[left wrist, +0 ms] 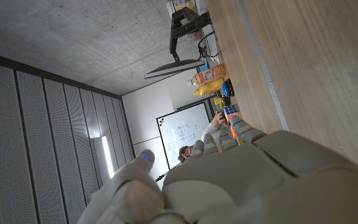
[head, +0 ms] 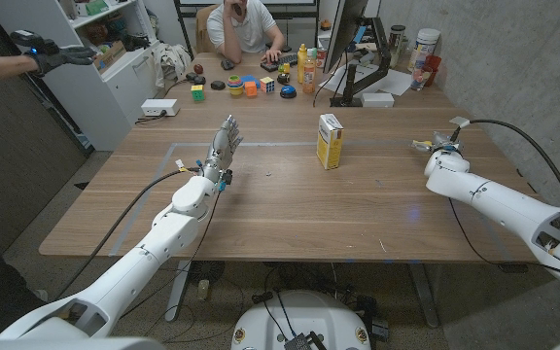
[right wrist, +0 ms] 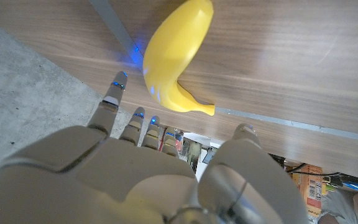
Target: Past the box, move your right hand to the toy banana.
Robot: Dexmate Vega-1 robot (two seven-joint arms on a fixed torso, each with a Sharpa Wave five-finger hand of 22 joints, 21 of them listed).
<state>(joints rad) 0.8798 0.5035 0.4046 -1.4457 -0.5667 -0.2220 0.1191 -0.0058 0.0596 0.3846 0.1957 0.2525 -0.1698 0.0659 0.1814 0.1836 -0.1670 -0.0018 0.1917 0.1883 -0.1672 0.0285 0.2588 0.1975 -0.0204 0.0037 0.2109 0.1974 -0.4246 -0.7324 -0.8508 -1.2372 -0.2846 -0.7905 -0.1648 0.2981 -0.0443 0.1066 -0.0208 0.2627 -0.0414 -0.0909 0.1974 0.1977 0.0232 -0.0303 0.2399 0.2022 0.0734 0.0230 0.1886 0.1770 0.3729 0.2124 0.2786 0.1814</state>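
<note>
The toy banana [right wrist: 176,56] is yellow and lies on the wooden table [head: 290,209] near its right edge, where it shows as a small yellow shape [head: 423,146]. My right hand [head: 442,157] is right beside it, holding nothing. In the right wrist view its fingers [right wrist: 112,93] are spread and reach up close to the banana, with a narrow strip of table between them. The yellow-and-white box [head: 330,141] stands upright mid-table, to the left of my right hand. My left hand [head: 220,151] stands over the table's left half, fingers apart and pointing forward; its palm [left wrist: 247,180] shows in the left wrist view.
At the far end of the table sit small coloured toys [head: 251,86], bottles [head: 308,68] and a black monitor stand [head: 363,83], with a seated person [head: 246,29] behind them. A white device [head: 160,107] lies far left. A person's gloved hand [head: 61,53] reaches in at upper left.
</note>
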